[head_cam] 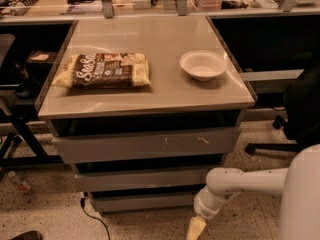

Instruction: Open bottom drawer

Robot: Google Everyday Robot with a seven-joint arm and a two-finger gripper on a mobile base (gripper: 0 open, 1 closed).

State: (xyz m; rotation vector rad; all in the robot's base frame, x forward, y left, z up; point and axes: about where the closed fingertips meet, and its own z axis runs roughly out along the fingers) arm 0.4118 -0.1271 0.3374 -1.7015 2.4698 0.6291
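Claw (196, 228), grip unclear, hangs near bottom drawer (145, 202), lowest of three.

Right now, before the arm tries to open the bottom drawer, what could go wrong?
The hand hangs near the floor, to the right of the bottom drawer and lower than its front. That front looks plain, with no handle, so the hand may slip off instead of pulling. The middle drawer sits close above and about flush with the bottom one, so a rising hand might catch that front and open the wrong drawer.
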